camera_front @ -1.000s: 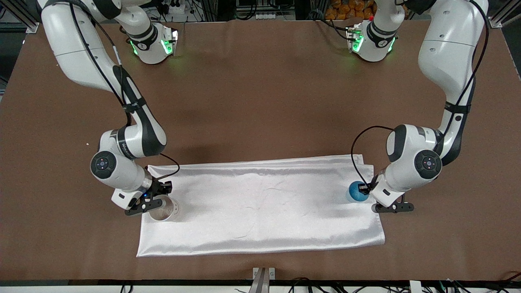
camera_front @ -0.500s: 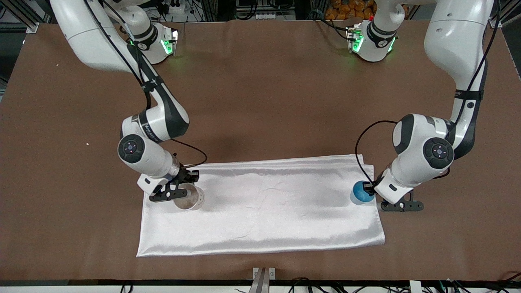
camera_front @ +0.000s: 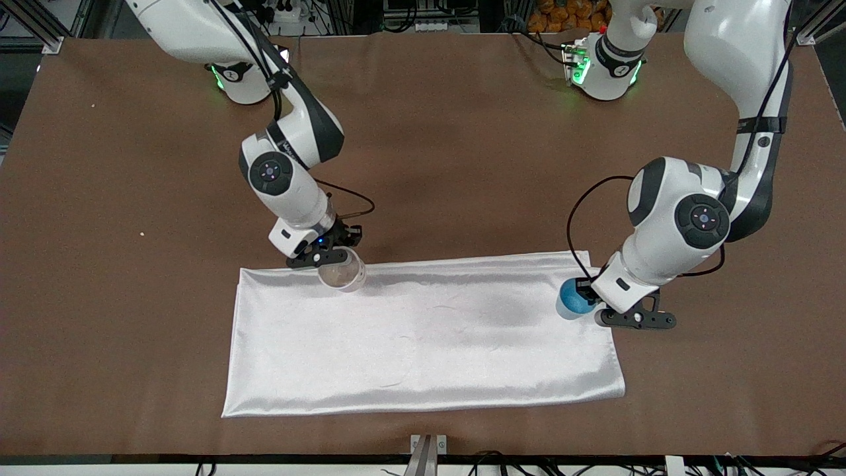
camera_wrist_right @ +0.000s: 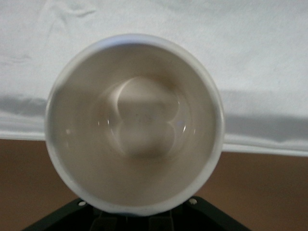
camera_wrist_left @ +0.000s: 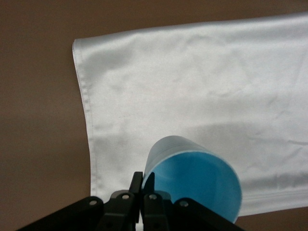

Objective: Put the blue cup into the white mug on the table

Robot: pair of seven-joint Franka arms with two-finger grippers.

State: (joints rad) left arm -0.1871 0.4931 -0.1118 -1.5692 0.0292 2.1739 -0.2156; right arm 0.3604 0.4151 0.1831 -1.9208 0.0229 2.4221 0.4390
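The right gripper [camera_front: 324,254] is gripping the mug [camera_front: 342,270] by its rim and holding it in the air over the edge of the cloth [camera_front: 423,337] that lies farthest from the front camera, toward the right arm's end of the table [camera_front: 462,145]. In the right wrist view the mug [camera_wrist_right: 134,122] is filling most of the picture, its cream inside facing the camera, with the cloth [camera_wrist_right: 250,57] and a strip of table [camera_wrist_right: 269,192] showing below it; the gripper [camera_wrist_right: 137,219] is showing only as dark parts at the mug's rim. The left gripper [camera_front: 598,311] is clamping the cup [camera_front: 572,299] by its wall and holding it above the cloth's corner at the left arm's end of the table, the corner farther from the front camera. In the left wrist view the fingers [camera_wrist_left: 136,185] are pinching the cup's [camera_wrist_left: 192,185] rim between them, one inside and one outside, and the cup is tilting so that its bright blue inside is facing the camera; the cloth [camera_wrist_left: 192,86] is lying beneath it and bare table [camera_wrist_left: 38,120] is showing beside the cloth's hem. The cup and the mug are well apart, each near its own end of the cloth.
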